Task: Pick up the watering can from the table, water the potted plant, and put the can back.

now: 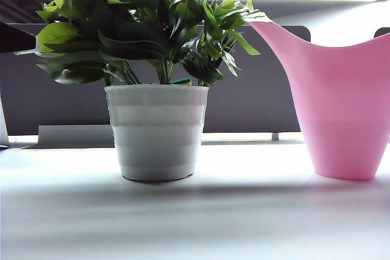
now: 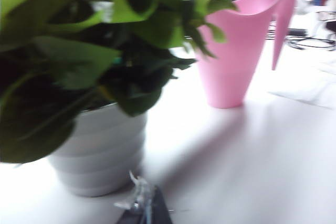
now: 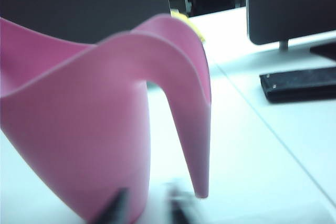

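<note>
The right gripper (image 3: 147, 208) shows only blurred fingertips, slightly parted, holding nothing, near the pink watering can (image 3: 89, 129). The left gripper (image 2: 144, 208) is mostly cut off beside the potted plant (image 2: 100, 145); its opening cannot be told. Both objects stand on the table (image 1: 244, 211), apart.

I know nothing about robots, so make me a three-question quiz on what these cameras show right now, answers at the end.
1. True or false: the large matte pink plastic watering can is tipped over the bushy green potted plant in its white ribbed plastic pot.
2. Which side of the plant does the can stand on in the exterior view: A left, B right, C behind?
3. Fill in: both stand upright on the smooth white-grey ____.

Key: 1 false, it stands upright, apart from the pot. 2 B. 3 table. The right gripper sits close to the can, not holding it; the left gripper is near the pot.
</note>
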